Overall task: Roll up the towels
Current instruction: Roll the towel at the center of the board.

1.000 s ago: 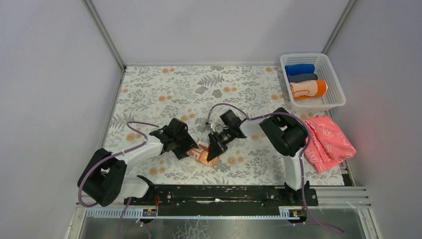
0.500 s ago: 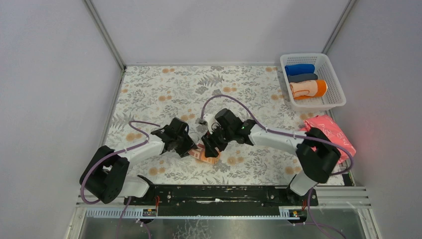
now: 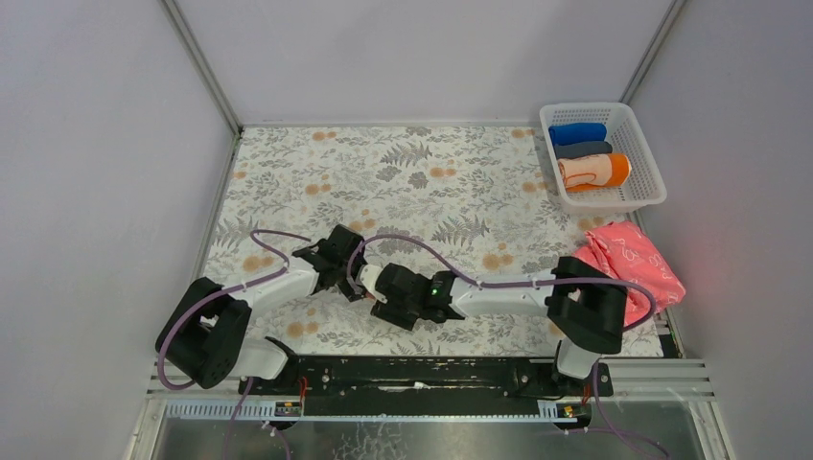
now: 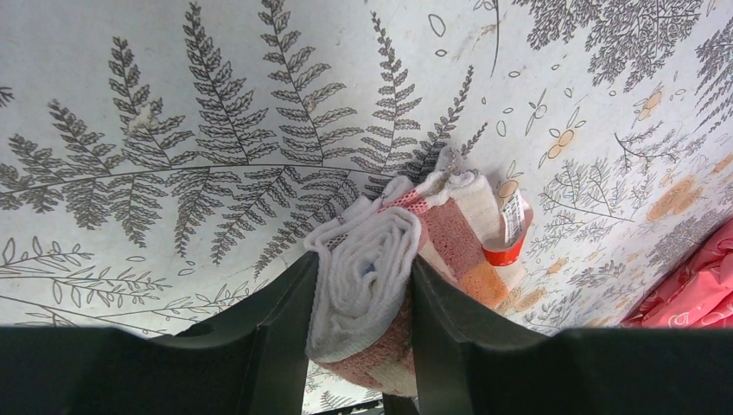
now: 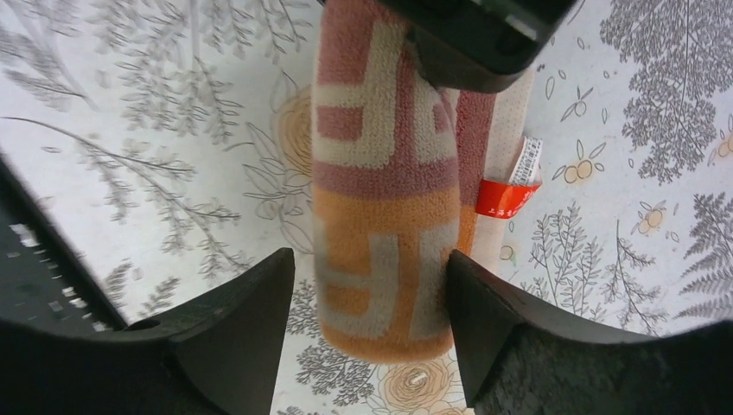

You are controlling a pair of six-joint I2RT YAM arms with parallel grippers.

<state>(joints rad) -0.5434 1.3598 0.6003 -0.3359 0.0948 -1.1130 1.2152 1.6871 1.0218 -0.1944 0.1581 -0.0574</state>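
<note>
**Towel pinned between two grippers near the front edge**

A fern-and-flower table point(image 3: 316, 163) fills the floor of a grey-walled booth, and open printed surface runs from the grippers to the back wall and to the left wall. The towel point(image 5: 380, 173) is a tight roll (pink and orange bands with cream blocks, a red tag point(image 5: 506, 199) at its side). It lies left of centre in the near part of the table, close to the black base rail point(image 3: 431, 369).

The left gripper point(image 4: 363, 285) is clamped on one end of the roll, its spiral squeezed between both fingers. The right gripper point(image 5: 370, 268) straddles the roll's other end with its jaws wide, and a strip of table shows beside one finger.

A basket point(image 3: 602, 204) sits in the far right corner, holding a blue roll point(image 3: 578, 133), a grey roll point(image 3: 583, 149) and an orange roll point(image 3: 594, 171). A pink cloth point(image 3: 633, 268) lies crumpled along the right edge, well apart from the grippers.
</note>
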